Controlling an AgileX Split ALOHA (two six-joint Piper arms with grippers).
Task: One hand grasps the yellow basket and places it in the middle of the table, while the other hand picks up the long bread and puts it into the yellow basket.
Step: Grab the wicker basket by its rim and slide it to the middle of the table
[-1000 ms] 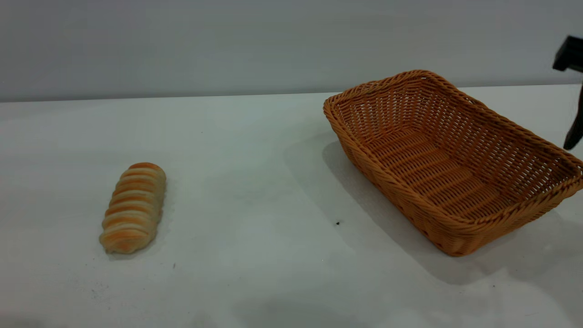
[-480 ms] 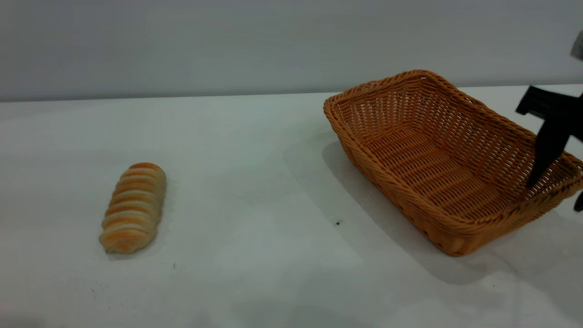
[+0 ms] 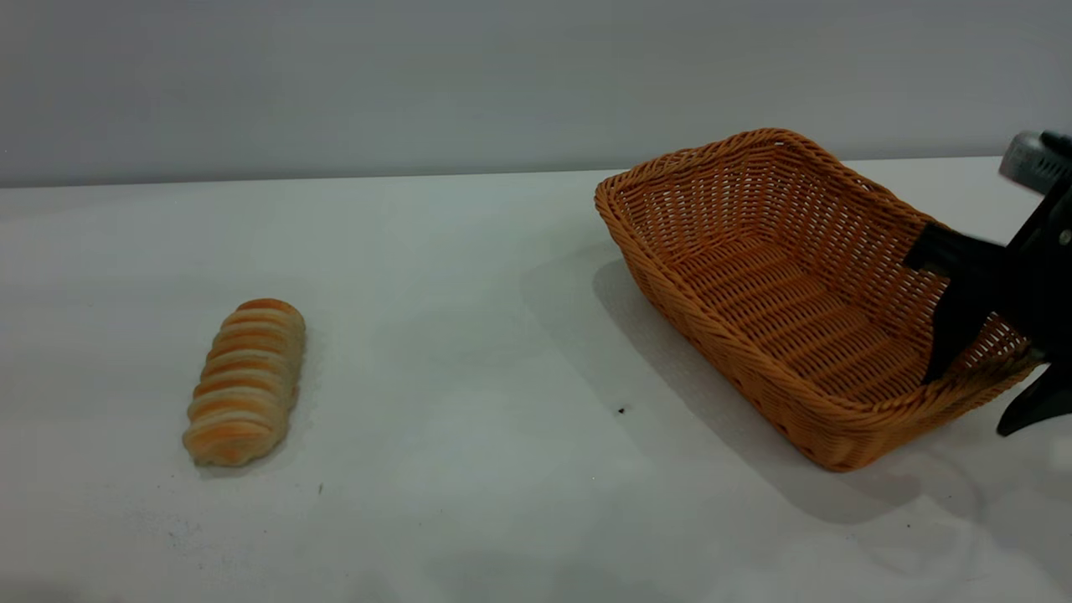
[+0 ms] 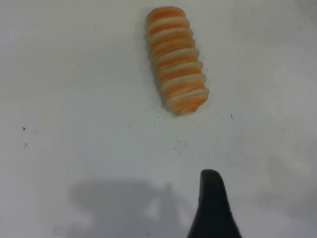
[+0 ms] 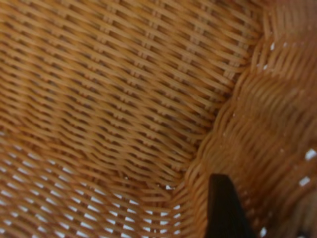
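Fingers of the right gripper [image 3: 980, 402] straddle the near-right rim of the yellow basket [image 3: 779, 276], spread wide, one inside, one outside. Stiff, light wicker should bear a rim pinch. The long bread [image 3: 244, 381], seemingly soft, lies far left on the table [image 3: 469, 352] below the left gripper [image 4: 213, 208], whose spread cannot be told.

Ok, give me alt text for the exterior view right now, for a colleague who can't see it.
The right gripper straddles the near right corner of the yellow basket, open, one of its fingers inside and one outside the wall. The basket sits at the right of the white table; the long bread lies untouched at the left. The left gripper is out of this view.
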